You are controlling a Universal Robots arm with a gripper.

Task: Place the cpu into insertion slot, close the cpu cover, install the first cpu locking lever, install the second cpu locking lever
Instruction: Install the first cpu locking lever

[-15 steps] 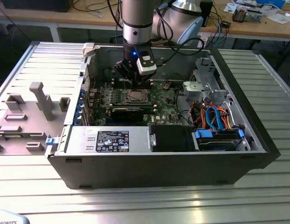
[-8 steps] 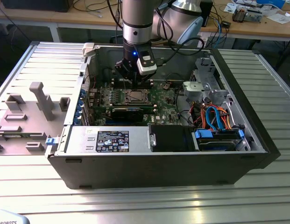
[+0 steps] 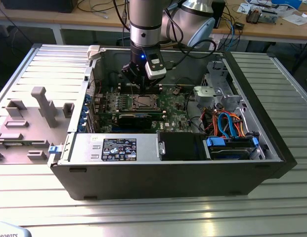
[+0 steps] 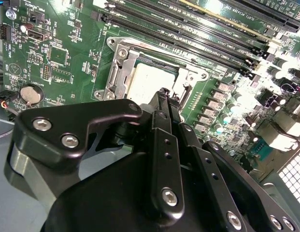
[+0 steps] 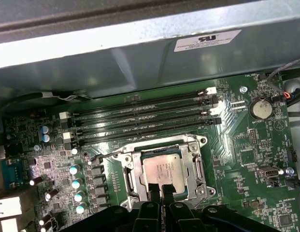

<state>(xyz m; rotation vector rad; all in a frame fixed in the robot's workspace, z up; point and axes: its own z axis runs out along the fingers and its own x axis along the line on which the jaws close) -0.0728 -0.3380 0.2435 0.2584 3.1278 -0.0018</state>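
We've got fingers (image 5: 161,193) nearly shut over the cpu (image 5: 162,167) under the cover (image 5: 132,166); any skid could scratch it.

Silver-grey cpu (image 5: 162,169) inside silver-grey cpu cover (image 5: 129,175), green motherboard (image 5: 246,154) with black memory slots (image 5: 140,118), black tool (image 5: 161,192), blue and orange cables (image 3: 228,123)

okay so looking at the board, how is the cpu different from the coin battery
The cpu is a flat square with a silver-grey top; the coin battery is a small round disc. The cpu is the larger of the two. The cpu sits in the socket with the cpu cover framing it and the gripper at its edge; the battery sits in its own holder, away from the gripper. Both are silvery metal and lie flat on the green motherboard.
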